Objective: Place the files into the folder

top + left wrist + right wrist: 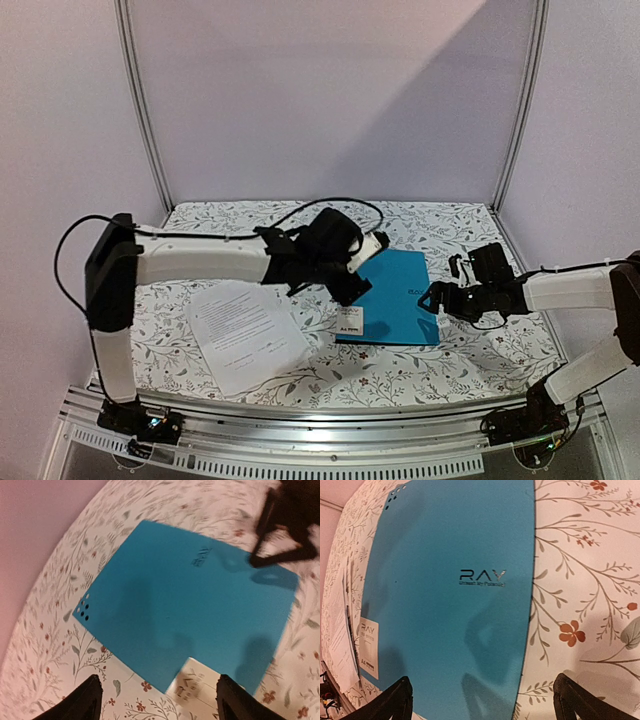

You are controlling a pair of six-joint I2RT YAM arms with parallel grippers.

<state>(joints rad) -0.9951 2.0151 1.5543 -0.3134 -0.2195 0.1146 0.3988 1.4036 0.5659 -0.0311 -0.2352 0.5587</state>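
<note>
The teal-blue folder [395, 297] lies shut and flat on the floral table, its white label [351, 318] at the near left corner. The files [245, 335], white printed sheets, rest loose on the table to its left. My left gripper [348, 288] hovers open over the folder's near left corner; in the left wrist view the folder [190, 600] and label [192, 682] sit between its spread fingertips [80, 705]. My right gripper [433, 300] hangs open at the folder's right edge, the folder [450, 595] and its edge between the fingertips [577, 702]. Neither holds anything.
The floral tablecloth [470, 350] covers the table. Metal frame posts [145, 110] stand at the back corners and a rail [330, 425] runs along the near edge. A black cable [330, 203] loops over the left arm.
</note>
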